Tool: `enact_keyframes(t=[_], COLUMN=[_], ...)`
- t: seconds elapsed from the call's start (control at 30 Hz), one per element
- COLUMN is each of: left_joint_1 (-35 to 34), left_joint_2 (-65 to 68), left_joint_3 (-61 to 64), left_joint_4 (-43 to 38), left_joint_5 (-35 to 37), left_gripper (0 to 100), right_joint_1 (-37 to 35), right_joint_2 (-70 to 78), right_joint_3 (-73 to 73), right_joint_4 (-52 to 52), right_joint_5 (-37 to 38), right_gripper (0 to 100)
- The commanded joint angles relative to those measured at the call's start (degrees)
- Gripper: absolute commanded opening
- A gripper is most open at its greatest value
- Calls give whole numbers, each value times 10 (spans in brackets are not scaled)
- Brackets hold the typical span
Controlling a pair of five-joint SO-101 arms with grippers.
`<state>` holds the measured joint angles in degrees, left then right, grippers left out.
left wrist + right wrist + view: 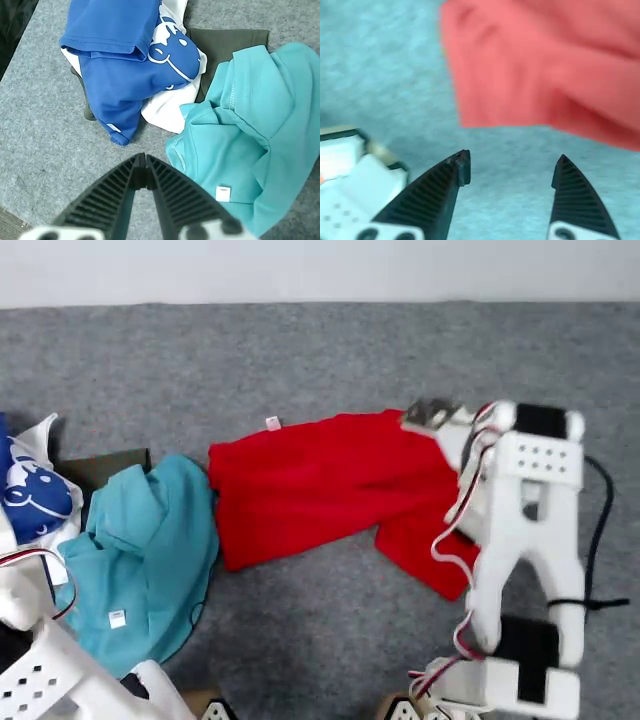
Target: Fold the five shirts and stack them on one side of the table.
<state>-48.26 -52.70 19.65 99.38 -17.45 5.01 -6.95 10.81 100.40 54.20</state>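
- Middle of worktop: red shirt, rumpled.
- Left edge: teal shirt touching blue-and-white shirt.
- By teal shirt: left tool, pinched closed, empty.
- By red shirt: right tool, spread wide, empty.

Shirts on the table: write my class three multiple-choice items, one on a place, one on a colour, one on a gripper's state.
1. Which shirt lies between the red shirt and the blue and white clothes? A yellow B teal C striped
2. What colour is the shirt ahead of the right gripper? A red B green C white
3. How is the left gripper? A wide open B shut on a sleeve C shut, empty
Key: 1 B, the teal shirt sits between them; 2 A, red cloth lies beyond it; 3 C, its jaws meet on nothing.
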Motion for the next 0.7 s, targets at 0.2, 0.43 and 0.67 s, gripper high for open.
enact_keyframes(t=[0.2,0.43,0.67], left_joint_1=[3,0,0], left_joint_2=[-7,-7,-7], left_joint_3=[0,0,0], left_joint_4=[11,11,11], left_joint_5=[-4,-8,-8], left_gripper=[5,5,5], right_joint_1=[-74,-87,-50], right_joint_2=[-53,-51,36], right_joint_3=[180,260,280], right_joint_4=[-129,-232,-297], right_joint_5=[-69,-79,-79], right_gripper=[342,355,355])
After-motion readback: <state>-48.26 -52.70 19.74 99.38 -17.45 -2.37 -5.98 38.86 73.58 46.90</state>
